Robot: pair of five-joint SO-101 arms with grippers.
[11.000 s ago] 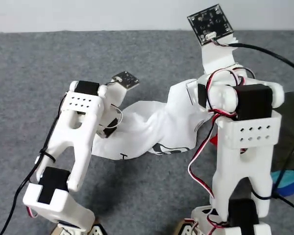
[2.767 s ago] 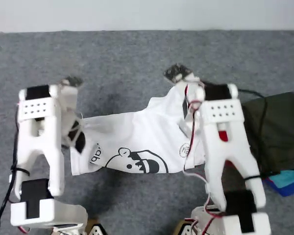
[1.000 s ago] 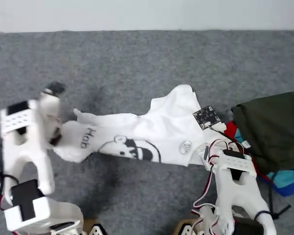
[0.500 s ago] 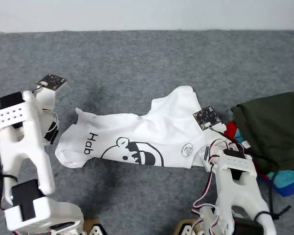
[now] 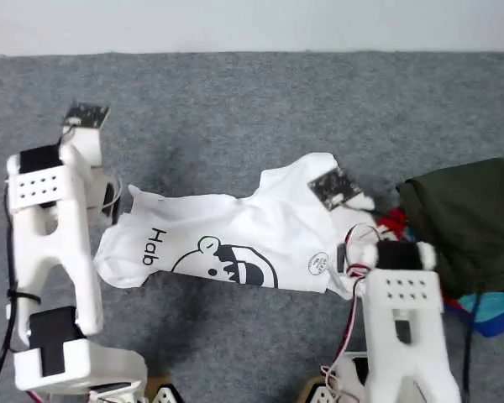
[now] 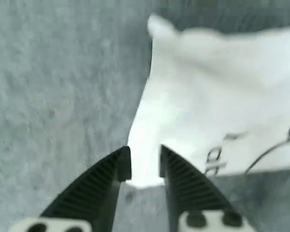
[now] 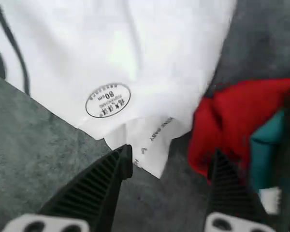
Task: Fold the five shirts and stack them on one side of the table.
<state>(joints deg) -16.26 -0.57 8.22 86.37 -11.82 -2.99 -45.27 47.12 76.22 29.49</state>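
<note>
A white shirt [image 5: 235, 231] with a black cartoon print lies spread flat across the middle of the grey table. My left gripper [image 6: 142, 166] hovers over the shirt's left edge [image 6: 193, 111]. Its fingers [image 6: 120, 164] stand a little apart, and a white corner shows in the gap. The left arm [image 5: 55, 227] stands at the table's left. My right gripper [image 7: 169, 169] is wide open above the shirt's right hem [image 7: 135, 63], near a round size label [image 7: 108, 100] and a loose tag [image 7: 147, 145]. The right arm [image 5: 399, 294] stands at the front right.
A pile of other shirts sits at the right edge: dark green [image 5: 458, 218] on top, red [image 5: 388, 222] and blue [image 5: 496, 306] peeking out below. Red cloth [image 7: 241, 116] and teal cloth [image 7: 266, 145] lie close beside my right gripper. Bare grey table [image 5: 235, 109] stretches behind the white shirt.
Both arms pulled the white shirt out flat and let it go. Along the way the left arm shifted toward the left edge and the right arm came down over the right hem.
</note>
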